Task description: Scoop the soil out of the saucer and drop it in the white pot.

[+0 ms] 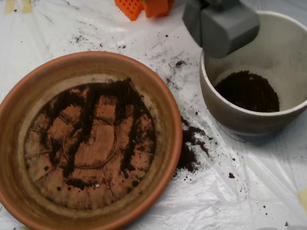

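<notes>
Little soil [89,126] streaks the saucer [18,177]; more lies in the white pot [295,63]. The grey end effector [222,24] hangs over the pot's rim; whether parted or closed, I cannot tell

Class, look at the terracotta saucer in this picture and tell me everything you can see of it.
The saucer is a large, round, shallow dish of orange-brown clay with a thick rim. It sits flat on the white sheet at the left. Radial ridges and a ring mark its base. Thin streaks and smears of dark soil cover part of the base; much is bare. Spilled soil lies against its right outer edge.
</notes>
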`<action>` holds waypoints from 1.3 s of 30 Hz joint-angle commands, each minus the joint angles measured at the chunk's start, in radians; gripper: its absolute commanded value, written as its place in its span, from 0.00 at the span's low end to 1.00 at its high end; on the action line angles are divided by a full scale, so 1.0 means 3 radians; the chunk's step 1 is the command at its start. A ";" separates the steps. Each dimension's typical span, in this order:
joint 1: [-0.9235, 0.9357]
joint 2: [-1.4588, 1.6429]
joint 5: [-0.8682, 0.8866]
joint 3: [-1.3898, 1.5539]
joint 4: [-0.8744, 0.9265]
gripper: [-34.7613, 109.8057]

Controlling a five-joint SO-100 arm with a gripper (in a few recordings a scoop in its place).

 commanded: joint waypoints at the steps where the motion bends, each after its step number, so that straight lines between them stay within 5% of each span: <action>1: -0.0368 0.0256 0.0010 -0.0322 0.0046 0.24; 4: -0.0424 0.0199 0.0026 -0.0235 0.0046 0.41; 8: -0.0348 0.0297 0.0072 0.0036 -0.0077 0.50; 18: -0.0041 0.0486 0.0286 0.0128 -0.0240 0.52; 26: 0.0828 0.0654 0.0562 0.0286 -0.0297 0.53; 39: 0.2439 0.1130 0.0031 0.2485 -0.1416 0.58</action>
